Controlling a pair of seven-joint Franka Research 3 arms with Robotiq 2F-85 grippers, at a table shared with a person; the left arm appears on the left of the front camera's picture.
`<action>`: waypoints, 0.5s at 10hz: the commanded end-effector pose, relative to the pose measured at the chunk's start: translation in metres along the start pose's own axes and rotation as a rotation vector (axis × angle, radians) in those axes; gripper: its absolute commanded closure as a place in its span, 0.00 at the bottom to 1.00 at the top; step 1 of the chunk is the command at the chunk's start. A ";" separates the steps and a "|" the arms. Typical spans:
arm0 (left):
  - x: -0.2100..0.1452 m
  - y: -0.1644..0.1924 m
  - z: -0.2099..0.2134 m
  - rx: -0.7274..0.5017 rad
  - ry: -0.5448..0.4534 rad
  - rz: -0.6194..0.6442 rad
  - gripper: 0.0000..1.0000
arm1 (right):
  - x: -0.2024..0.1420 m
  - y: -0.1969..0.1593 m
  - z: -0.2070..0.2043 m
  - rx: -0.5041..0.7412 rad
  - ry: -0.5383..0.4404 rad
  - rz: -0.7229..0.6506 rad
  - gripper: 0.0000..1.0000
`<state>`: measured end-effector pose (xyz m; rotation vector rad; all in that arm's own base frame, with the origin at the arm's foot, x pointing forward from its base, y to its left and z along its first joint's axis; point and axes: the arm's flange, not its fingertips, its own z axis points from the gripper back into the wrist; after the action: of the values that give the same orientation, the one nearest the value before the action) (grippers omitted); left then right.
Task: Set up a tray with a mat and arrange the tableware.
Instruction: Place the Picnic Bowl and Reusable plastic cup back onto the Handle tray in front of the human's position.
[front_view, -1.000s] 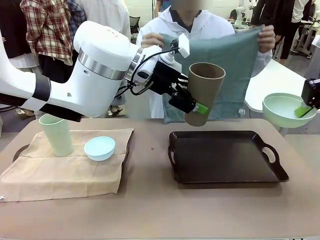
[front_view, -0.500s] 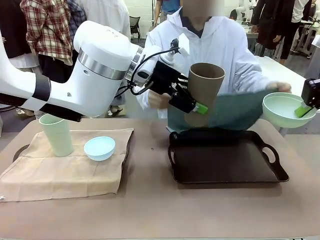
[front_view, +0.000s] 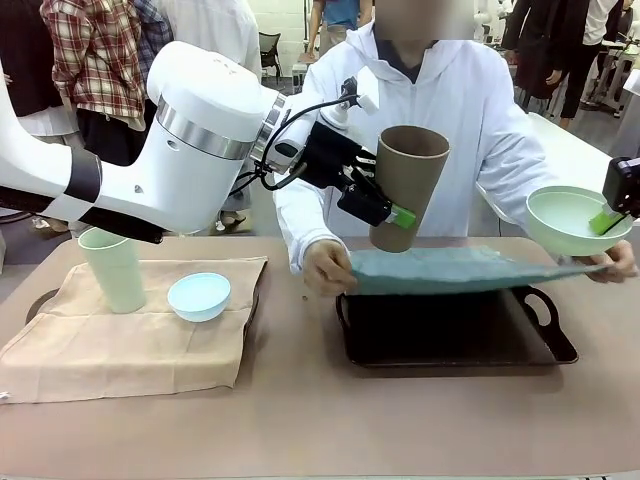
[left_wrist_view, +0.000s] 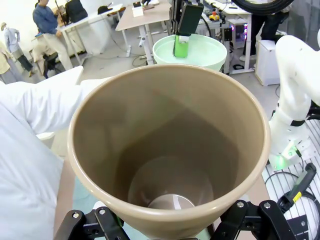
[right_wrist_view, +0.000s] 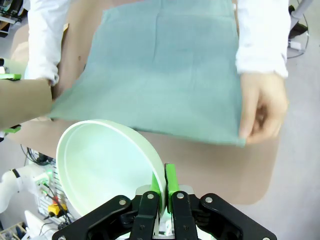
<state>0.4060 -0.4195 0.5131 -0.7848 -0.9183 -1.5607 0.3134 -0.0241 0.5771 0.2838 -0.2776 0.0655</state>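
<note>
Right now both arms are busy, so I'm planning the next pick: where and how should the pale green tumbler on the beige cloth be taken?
Grip the pale green tumbler across its upper wall just under the rim, coming from its right side, probably level. It stands upright and flares toward the top. Mind the light blue bowl, close on that side on the beige cloth.

Teal mat (front_view: 450, 270) hides the far part of the dark tray (front_view: 545, 335); the near half and 3 o'clock handle show. Person's hand (front_view: 618, 262) at 3 o'clock is half behind the mint bowl (front_view: 572, 218). Right gripper (front_view: 612, 218) cut off by the front view's edge. In left wrist view the brown tumbler (left_wrist_view: 170, 150) hides the left gripper's pads; its base shows inside. Beige cloth (front_view: 130, 335) covers the tray under it, rim peeking at 9 o'clock.
</note>
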 end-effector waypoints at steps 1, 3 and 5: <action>0.000 0.000 0.002 -0.007 -0.009 -0.017 0.74 | 0.002 -0.001 -0.003 -0.001 0.002 0.000 1.00; 0.000 0.000 0.002 -0.007 -0.009 -0.017 0.74 | 0.002 -0.001 -0.003 -0.001 0.002 0.000 1.00; 0.000 0.000 0.002 -0.007 -0.009 -0.017 0.74 | 0.002 -0.001 -0.003 -0.001 0.002 0.000 1.00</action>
<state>0.4060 -0.4195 0.5131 -0.7848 -0.9183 -1.5608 0.3134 -0.0241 0.5771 0.2838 -0.2776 0.0655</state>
